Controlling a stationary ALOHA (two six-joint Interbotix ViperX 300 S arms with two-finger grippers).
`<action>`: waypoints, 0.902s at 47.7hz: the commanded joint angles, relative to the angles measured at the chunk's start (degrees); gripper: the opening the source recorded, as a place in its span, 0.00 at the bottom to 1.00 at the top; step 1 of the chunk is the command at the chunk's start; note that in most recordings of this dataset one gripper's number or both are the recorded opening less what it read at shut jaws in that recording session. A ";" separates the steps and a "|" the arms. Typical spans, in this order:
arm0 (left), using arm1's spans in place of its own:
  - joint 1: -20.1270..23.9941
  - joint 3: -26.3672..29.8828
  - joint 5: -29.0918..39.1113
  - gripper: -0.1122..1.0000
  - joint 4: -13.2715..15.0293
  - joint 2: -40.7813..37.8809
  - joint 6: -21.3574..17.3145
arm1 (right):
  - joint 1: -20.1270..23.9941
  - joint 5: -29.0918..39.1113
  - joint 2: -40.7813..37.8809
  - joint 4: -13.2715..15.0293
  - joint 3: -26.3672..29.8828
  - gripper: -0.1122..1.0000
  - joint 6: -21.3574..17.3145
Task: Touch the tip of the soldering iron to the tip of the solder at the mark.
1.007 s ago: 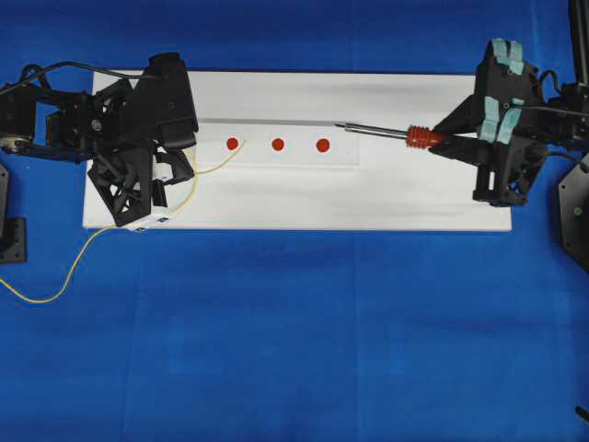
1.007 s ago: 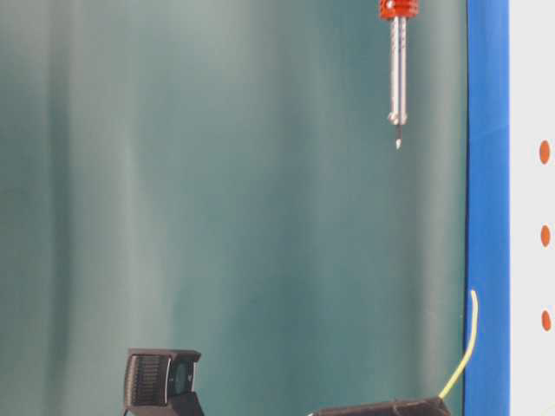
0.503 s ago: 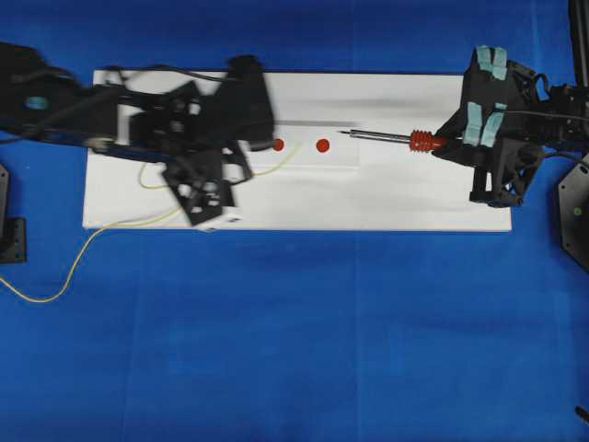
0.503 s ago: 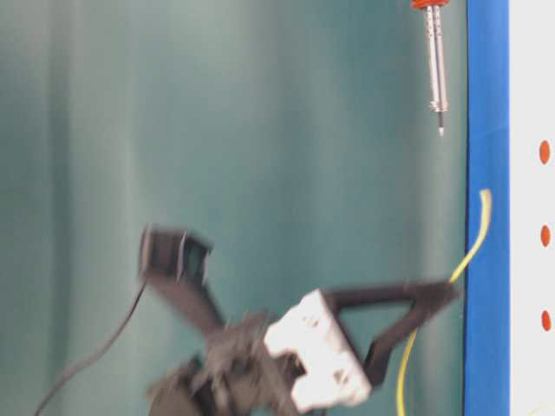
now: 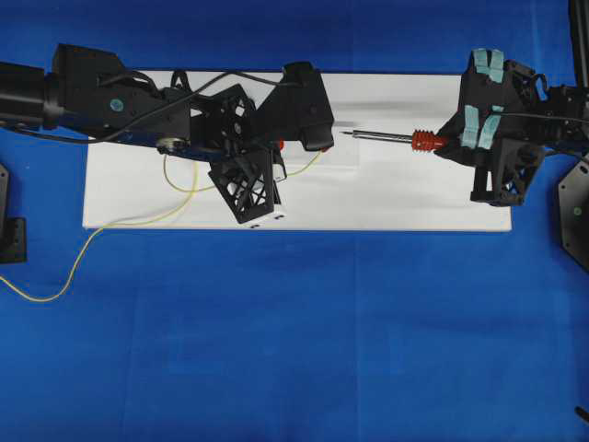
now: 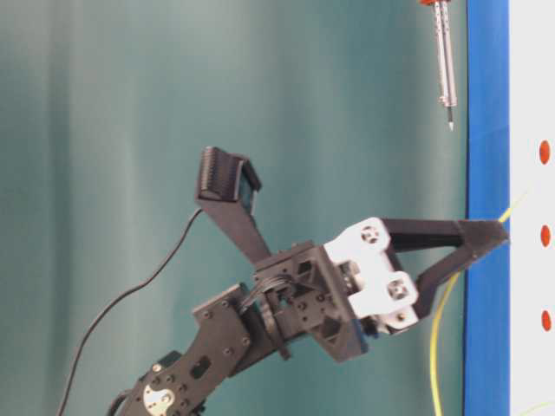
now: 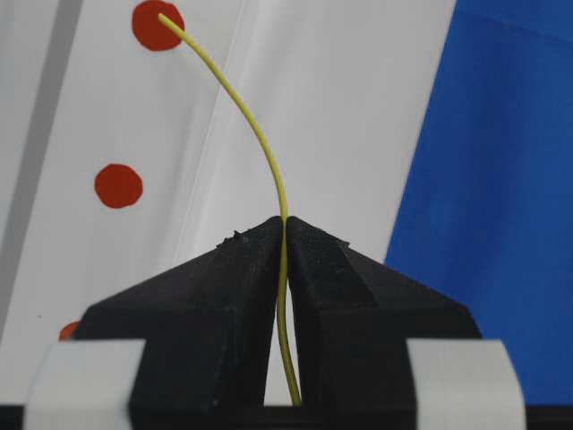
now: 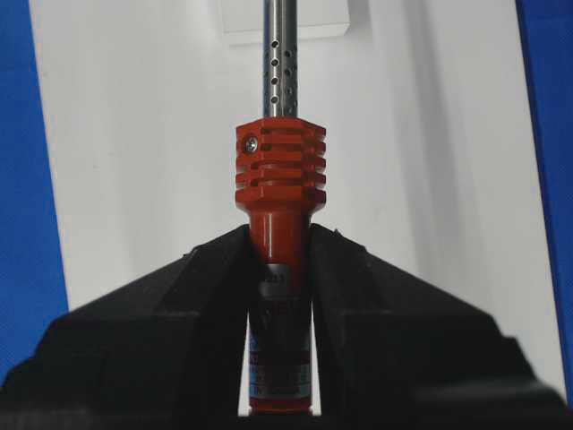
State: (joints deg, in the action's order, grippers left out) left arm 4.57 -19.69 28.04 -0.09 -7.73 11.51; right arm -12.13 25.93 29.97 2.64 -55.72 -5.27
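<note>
My left gripper (image 7: 286, 219) is shut on the solder (image 7: 260, 134), a thin yellow wire. Its free end arches forward and its tip lies on a red mark (image 7: 143, 31). In the overhead view the left gripper (image 5: 280, 173) is over the middle of the white board (image 5: 414, 193). My right gripper (image 8: 279, 237) is shut on the orange-red handle of the soldering iron (image 8: 279, 179). The iron (image 5: 382, 136) lies level, tip pointing left. In the table-level view its tip (image 6: 450, 126) is raised off the board. There is a small gap to the solder's tip (image 5: 320, 154).
Two more red marks (image 7: 118, 185) lie in a row along the board. The solder's slack loops over the board and trails onto the blue table (image 5: 55, 295) at the left. The left arm (image 5: 110, 101) spans the board's left half. A low white block (image 8: 282, 27) lies ahead of the iron.
My left arm has swung right along the board with the solder, carrying its tip from the first mark to the far one. The iron has come down closer to the board.
</note>
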 commanded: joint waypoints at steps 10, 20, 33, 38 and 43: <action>0.09 1.14 -0.18 0.12 -0.09 0.00 0.00 | -0.18 -0.26 -0.26 0.18 0.44 0.16 0.00; 0.00 1.14 -0.09 0.12 -0.09 0.00 -0.09 | -0.09 -0.44 -1.93 0.18 0.88 0.16 0.00; 0.00 1.05 -0.09 0.12 -0.09 0.00 0.00 | -0.09 -0.44 -7.82 0.26 3.87 0.16 0.18; -0.09 1.05 -0.09 0.12 -0.09 0.00 -0.09 | -0.09 -0.26 -10.72 0.79 5.36 0.16 0.18; -0.18 1.05 -0.09 0.12 -0.09 0.00 -0.09 | -0.09 -0.26 -12.92 1.14 6.59 0.16 0.18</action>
State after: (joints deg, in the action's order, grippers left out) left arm 4.57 -19.69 28.13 0.00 -8.70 11.51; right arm -12.22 25.93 17.93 3.34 -51.24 -5.19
